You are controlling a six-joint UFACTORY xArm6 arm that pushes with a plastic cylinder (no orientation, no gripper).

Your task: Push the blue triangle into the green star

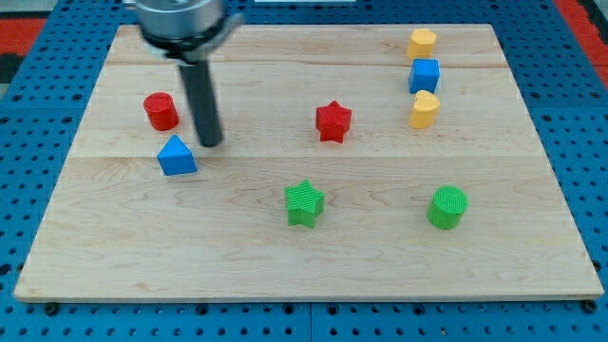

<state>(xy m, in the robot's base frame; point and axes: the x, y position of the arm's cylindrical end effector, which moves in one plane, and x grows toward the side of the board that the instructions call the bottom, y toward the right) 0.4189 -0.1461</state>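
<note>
**Blue triangle left of centre, rod tip just beside it**

Blue triangle (177, 157) is seen on the left part of the wooden board (285, 256), roughly mid-depth. Tip (210, 142) is placed just to the triangle's right and slightly farther back; a thin gap or light contact cannot be told apart at this angle. No jaws are fitted: the arm ends in a plain dark rod, so nothing is released, clenched or grasped.

Green star (304, 203) is located near the board's centre, on the nearer side, to the right of the triangle and well apart from it. Bare wood is seen between the two.

Other blocks, as placed:
- Red cylinder (161, 111) is found farther back than the triangle, just left of the rod.
- Red star (333, 121) is set near the centre, farther back than the green star.
- Green cylinder (447, 207) is positioned on the right, at about the same depth as the green star.
- Far right: a column of three is formed, with a yellow block (422, 42) farthest, a blue cube (425, 75) just nearer, and a second yellow block (425, 109) nearest. Exact shape of the yellow pieces cannot be made out.

Board is laid on a blue perforated surface (589, 142).
</note>
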